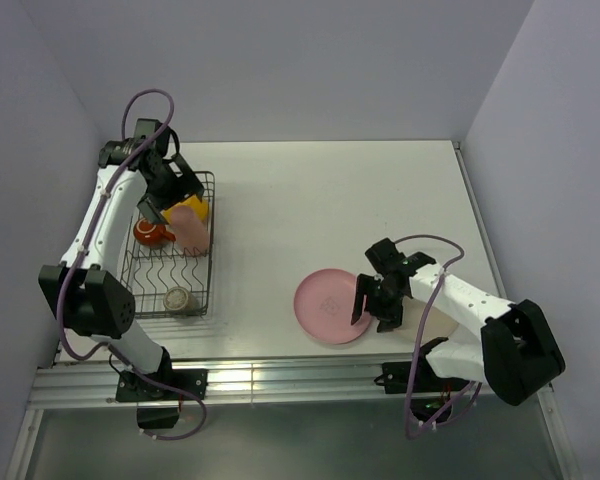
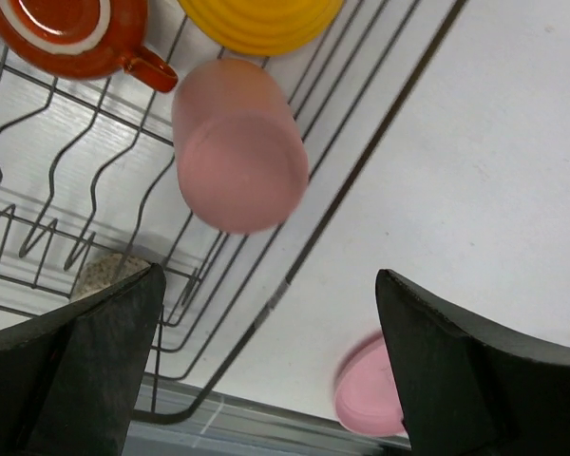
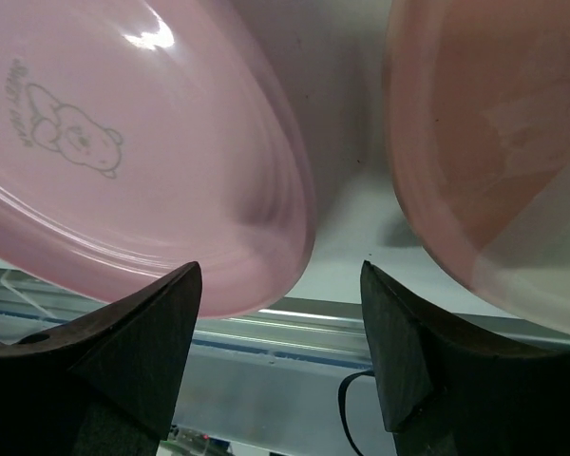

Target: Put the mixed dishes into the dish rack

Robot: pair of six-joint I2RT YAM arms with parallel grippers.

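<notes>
The wire dish rack (image 1: 208, 262) stands at the left. In it are the dark red-brown cup (image 1: 151, 234), the orange-yellow bowl (image 1: 193, 207), the pink tumbler (image 1: 190, 229), tilted against the right side, and the speckled beige cup (image 1: 178, 298). My left gripper (image 1: 173, 186) hangs open and empty above the rack's far end. Its wrist view shows the tumbler (image 2: 237, 157), cup (image 2: 71, 33) and bowl (image 2: 261, 19) below. The pink plate (image 1: 328, 306) lies on the table. My right gripper (image 1: 373, 303) is open at its right rim (image 3: 123, 161). The pink-and-cream plate (image 3: 494, 142) lies just right, partly hidden under the arm.
The table's metal front rail (image 1: 280, 378) runs just past the plates. Grey walls close the left, back and right. The rack's right wire edge (image 2: 361, 161) borders bare white table.
</notes>
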